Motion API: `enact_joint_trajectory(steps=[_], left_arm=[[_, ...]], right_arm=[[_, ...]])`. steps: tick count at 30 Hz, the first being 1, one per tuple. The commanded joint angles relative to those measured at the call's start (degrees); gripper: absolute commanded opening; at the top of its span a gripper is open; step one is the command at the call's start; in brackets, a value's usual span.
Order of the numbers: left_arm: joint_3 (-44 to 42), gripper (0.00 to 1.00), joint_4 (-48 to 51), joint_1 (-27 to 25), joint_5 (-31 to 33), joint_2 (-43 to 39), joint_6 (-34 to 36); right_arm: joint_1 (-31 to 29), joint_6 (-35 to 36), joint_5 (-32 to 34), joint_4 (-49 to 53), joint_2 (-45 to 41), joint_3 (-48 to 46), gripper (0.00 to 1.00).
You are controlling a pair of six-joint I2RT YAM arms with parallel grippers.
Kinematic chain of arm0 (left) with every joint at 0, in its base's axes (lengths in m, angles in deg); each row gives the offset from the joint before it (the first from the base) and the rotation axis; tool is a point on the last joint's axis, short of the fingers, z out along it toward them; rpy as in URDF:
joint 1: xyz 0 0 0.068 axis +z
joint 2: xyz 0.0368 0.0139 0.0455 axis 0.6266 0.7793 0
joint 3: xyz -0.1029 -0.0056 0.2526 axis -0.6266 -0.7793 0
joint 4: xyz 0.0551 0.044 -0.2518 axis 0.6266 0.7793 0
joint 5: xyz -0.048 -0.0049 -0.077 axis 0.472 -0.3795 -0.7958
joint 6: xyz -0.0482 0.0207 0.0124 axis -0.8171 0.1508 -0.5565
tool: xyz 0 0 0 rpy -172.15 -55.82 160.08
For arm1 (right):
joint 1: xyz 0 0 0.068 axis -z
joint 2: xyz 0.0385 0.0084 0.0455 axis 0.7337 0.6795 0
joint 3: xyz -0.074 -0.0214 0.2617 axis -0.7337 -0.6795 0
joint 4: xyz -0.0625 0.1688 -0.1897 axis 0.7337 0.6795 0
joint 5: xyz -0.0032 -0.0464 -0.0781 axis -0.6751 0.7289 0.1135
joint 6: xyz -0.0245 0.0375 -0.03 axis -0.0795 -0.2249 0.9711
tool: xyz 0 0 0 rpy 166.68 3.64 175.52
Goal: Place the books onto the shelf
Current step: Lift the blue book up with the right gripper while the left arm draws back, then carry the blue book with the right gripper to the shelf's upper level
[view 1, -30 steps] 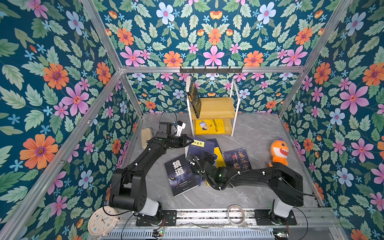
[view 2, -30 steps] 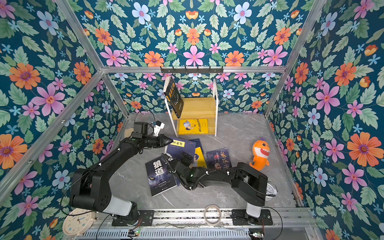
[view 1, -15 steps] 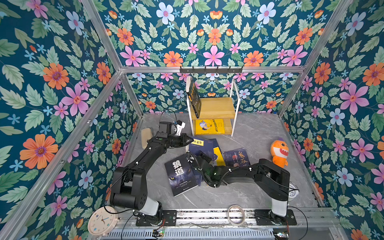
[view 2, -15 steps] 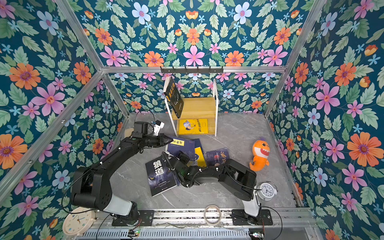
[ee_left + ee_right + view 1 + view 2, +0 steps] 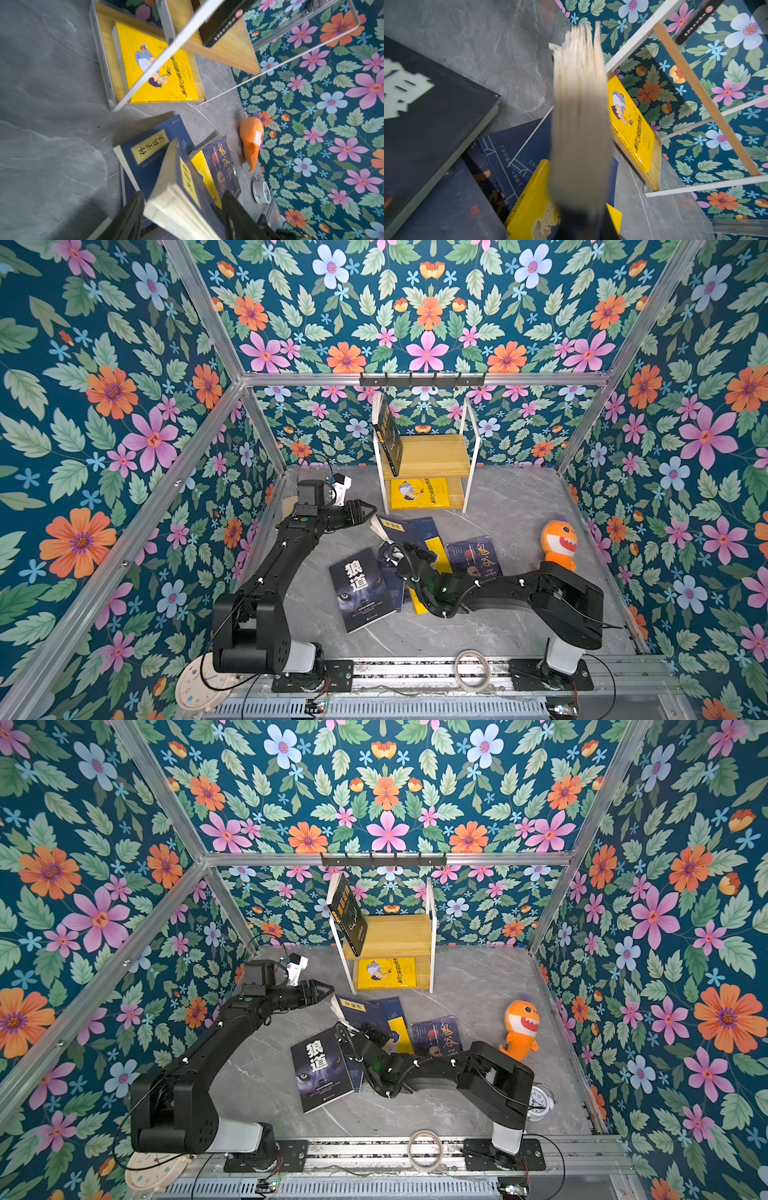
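A navy book (image 5: 398, 530) with a yellow label stands tilted on edge over the pile of books on the floor. My right gripper (image 5: 392, 551) is shut on its lower edge, and the page edges (image 5: 579, 114) rise straight out of the jaws. My left gripper (image 5: 368, 511) is open at the book's upper end, and the book (image 5: 182, 187) is just beyond its empty fingers (image 5: 133, 216). The wolf-face book (image 5: 359, 589) and the old-man portrait book (image 5: 473, 556) lie flat. On the shelf (image 5: 432, 456) a yellow book (image 5: 419, 492) lies on the lower board and a dark book (image 5: 388, 439) leans on the upper one.
An orange plush toy (image 5: 559, 541) stands right of the books, with a small alarm clock (image 5: 540, 1100) behind my right arm. A tape roll (image 5: 471, 670) and a round clock (image 5: 195, 684) lie at the front rail. A black hook rail (image 5: 422, 380) hangs above the shelf.
My left gripper has opened and let go of the navy book. My right gripper has reached in under the raised book and shut on its lower edge.
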Motion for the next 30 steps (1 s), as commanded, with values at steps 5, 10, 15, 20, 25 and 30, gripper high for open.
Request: enact_joint_trajectory(steps=[5,10,15,20,25,30], left_arm=[[1.35,0.74,0.9,4.06,6.19,-3.92,5.87],[2.14,0.89,4.27,4.18,10.29,-7.23,11.85],[1.69,0.93,7.87,4.2,13.06,-9.99,13.32],[-4.94,0.94,3.48,4.78,13.01,-15.57,12.02],[-10.25,0.96,0.54,7.13,14.29,-18.93,11.1],[-14.73,0.96,-4.73,10.53,10.18,-20.57,7.58]], right_arm=[[1.43,-3.41,-3.38,0.45,-7.89,-2.64,0.01],[4.34,-7.05,-7.71,3.93,-14.87,-3.44,0.01],[8.48,-11.13,-13.99,8.32,-21.67,-2.61,0.01],[13.83,-18.17,-18.08,12.7,-26.44,0.98,0.0],[18.57,-21.8,-22.61,15.06,-25.82,7.83,0.0],[21.83,-22.09,-23.69,18.34,-19.52,18.87,0.0]])
